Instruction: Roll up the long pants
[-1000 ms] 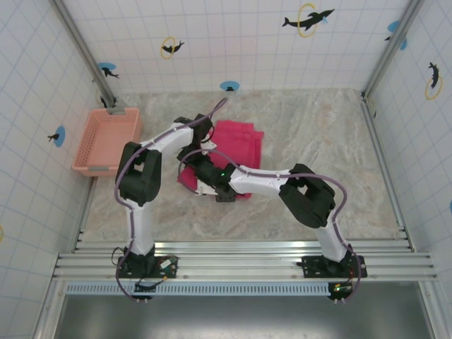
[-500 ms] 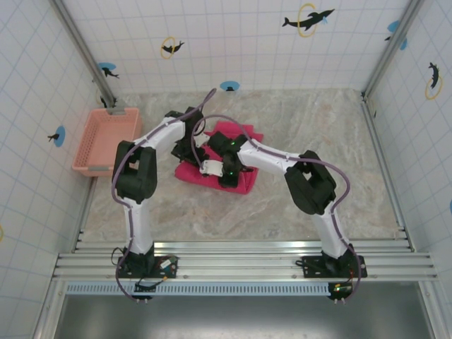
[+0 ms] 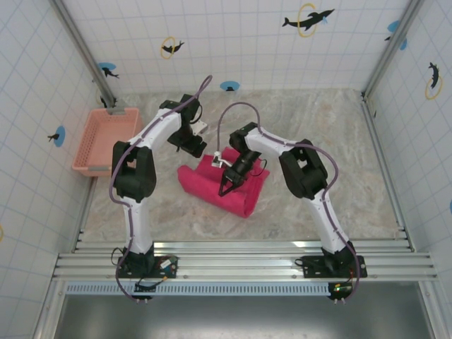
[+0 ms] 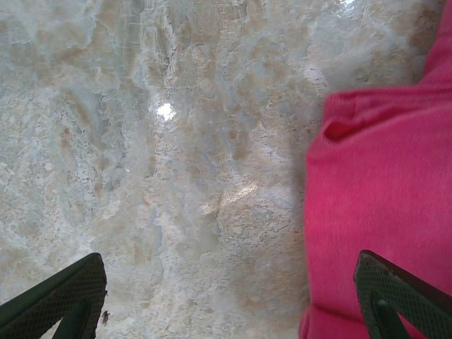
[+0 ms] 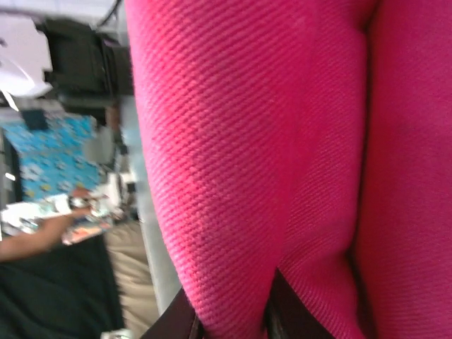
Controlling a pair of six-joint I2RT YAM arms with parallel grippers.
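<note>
Right gripper [image 3: 227, 183] clenched on fold of long pants [image 3: 244, 201]; I judge pinch gives me edge to roll. Left gripper [image 4: 233, 286] spread wide, empty, over table [image 4: 176, 176] beside cloth, clear. Pants bunched mid-table.

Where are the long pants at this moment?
Top view: the long pants lie bunched mid-table, right of the pink basket, with the right gripper pinching them.
</note>
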